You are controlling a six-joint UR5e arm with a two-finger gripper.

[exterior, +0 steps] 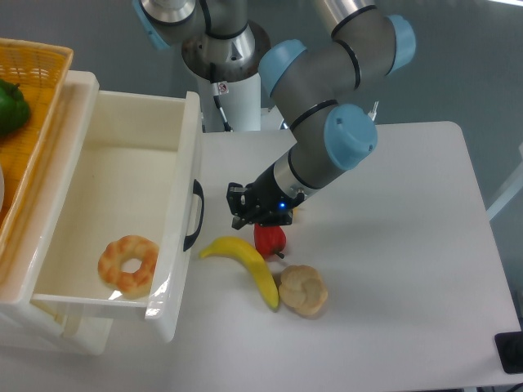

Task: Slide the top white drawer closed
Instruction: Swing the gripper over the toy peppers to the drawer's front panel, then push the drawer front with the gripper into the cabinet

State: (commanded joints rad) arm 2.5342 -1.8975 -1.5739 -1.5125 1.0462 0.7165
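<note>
The top white drawer (122, 171) is pulled far out to the right from the cabinet at the left edge. Its front panel carries a black curved handle (194, 214). A glazed ring pastry (128, 264) lies inside it, near the front. My gripper (235, 207) hovers well above the table just right of the handle, a short gap away and not touching it. Its black fingers point left toward the drawer front; they are closed and hold nothing.
A banana (245, 265), a red pepper (270, 238) and a beige bun (303, 291) lie on the white table (392, 245) right below and beside the gripper. An orange wicker basket (37, 98) with a green vegetable (11, 106) sits on the cabinet.
</note>
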